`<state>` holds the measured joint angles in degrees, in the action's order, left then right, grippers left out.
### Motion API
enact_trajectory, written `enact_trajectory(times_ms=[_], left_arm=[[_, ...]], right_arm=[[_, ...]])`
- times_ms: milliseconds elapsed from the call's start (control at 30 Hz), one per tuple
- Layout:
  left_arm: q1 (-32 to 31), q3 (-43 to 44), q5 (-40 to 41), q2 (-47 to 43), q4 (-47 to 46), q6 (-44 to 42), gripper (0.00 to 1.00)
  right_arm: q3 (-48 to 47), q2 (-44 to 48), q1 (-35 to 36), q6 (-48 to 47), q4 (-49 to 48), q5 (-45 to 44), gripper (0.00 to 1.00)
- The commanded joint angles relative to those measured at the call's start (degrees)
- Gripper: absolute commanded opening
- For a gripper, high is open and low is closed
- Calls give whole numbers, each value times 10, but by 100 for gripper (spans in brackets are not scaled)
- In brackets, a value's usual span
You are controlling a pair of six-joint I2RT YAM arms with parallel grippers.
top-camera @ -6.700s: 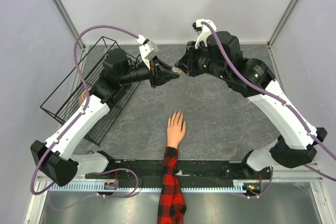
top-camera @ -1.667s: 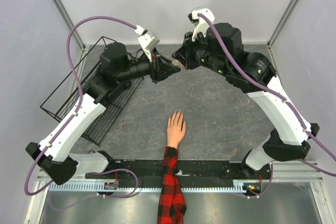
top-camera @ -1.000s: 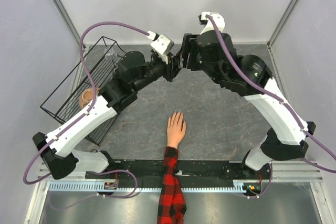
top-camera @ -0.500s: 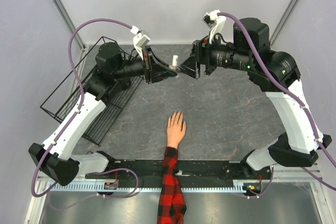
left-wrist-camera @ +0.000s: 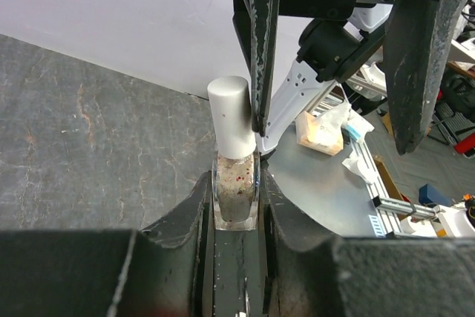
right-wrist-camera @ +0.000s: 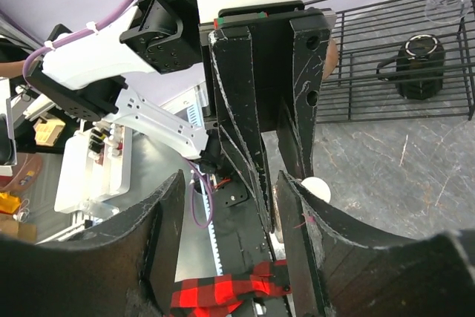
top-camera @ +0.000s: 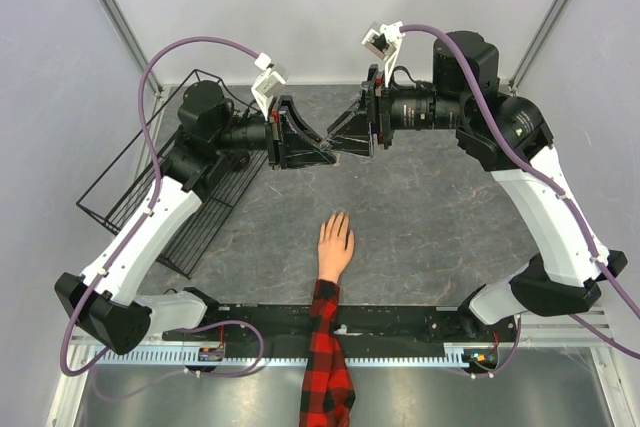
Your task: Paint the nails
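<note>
The left end effector (top-camera: 318,150) is clamped on a nail polish bottle (left-wrist-camera: 235,197) above the table's (top-camera: 440,217) far middle. The right end effector (top-camera: 343,139) has its jaws apart, one finger against the white cap (left-wrist-camera: 229,115). The nails (top-camera: 336,217) tip the mannequin hand (top-camera: 335,247), flat at the near edge's middle.

You had the nails (top-camera: 338,218) at the fingertips of the peach mannequin hand (top-camera: 335,247), skin-toned and barely visible, lying flat on the desk (top-camera: 430,217).

Lab, walled test cell (top-camera: 320,7) (cluttered benches (left-wrist-camera: 326,191))
</note>
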<state>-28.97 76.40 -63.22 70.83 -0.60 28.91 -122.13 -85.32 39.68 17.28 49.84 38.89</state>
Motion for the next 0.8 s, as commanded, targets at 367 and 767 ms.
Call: enact_trajectory(times_ms=[367,767], left_arm=[[13,22,9,-14,17,-29,2],[15,19,-48,-16,-16,-1,2]], right_arm=[[15,46,-3,24,28,-137,85],[8,4,-6,5,15,-39,62]])
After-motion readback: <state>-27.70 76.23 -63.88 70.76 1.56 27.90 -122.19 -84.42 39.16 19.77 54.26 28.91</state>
